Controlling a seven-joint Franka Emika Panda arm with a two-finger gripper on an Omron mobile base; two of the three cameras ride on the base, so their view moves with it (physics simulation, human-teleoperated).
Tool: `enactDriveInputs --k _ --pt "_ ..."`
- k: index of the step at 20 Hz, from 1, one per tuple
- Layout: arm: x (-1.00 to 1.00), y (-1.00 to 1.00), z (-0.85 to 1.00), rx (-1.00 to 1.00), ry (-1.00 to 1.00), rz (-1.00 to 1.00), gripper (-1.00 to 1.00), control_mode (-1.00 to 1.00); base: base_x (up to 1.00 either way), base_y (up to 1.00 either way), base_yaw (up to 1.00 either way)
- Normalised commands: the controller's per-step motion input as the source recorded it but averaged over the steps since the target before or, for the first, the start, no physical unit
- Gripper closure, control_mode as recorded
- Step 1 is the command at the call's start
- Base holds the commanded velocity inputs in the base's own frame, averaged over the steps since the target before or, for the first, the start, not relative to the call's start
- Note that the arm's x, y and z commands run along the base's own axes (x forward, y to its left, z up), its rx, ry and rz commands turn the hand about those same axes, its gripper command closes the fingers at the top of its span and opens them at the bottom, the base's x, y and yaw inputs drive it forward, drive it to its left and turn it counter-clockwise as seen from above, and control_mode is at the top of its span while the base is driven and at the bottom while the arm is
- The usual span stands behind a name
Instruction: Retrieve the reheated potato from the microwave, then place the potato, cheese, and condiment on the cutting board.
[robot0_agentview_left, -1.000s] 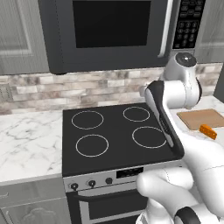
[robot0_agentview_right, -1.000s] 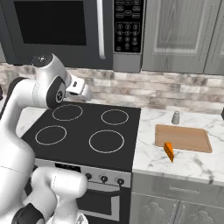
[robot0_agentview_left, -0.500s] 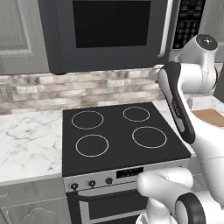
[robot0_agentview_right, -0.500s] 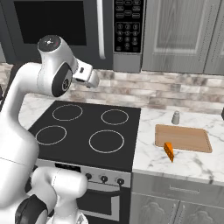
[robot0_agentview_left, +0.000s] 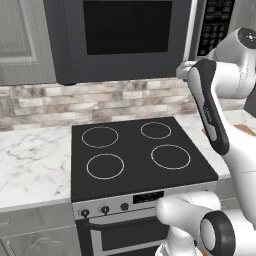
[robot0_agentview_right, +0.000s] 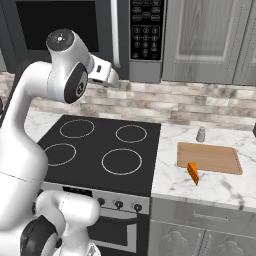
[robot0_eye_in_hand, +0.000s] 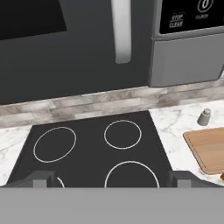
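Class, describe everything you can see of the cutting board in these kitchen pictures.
The cutting board is a flat, light brown rectangle that looks wooden, with a slightly raised rim. It lies on the white marble counter right of the stove. The cheese sits by its front left corner, the shaker stands behind it. Nothing lies on it.

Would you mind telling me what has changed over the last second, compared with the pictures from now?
The arm has swung upward: the hand rose from just above the stovetop to the lower edge of the microwave, near its handle. It holds nothing and took hold of nothing. The microwave door stayed shut, and the cheese, condiment and cutting board lie as before.
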Motion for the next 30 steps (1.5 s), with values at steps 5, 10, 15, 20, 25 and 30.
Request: enactDriveInputs --k 5,10,15,20,25,30 --pt "0.23 -0.12 0.39 0.00 0.00 0.00 -1.00 -1.00 0.00 0.00 0.00" --pt "0.32 -0.13 0.25 -0.01 0.00 0.00 -1.00 -1.00 0.00 0.00 0.00" --pt "0.35 -0.15 0.18 -0.01 -0.01 0.00 -1.00 -1.00 0.00 0.00 0.00" --pt "0.39 -0.08 0.17 -0.01 -0.05 0.00 -1.00 -1.00 0.00 0.00 0.00" --pt "0.44 -0.01 0.09 0.00 -0.04 0.00 -1.00 -1.00 0.00 0.00 0.00" --pt "0.41 -0.01 0.01 0.00 -0.05 0.01 -1.00 -1.00 0.00 0.00 0.00"
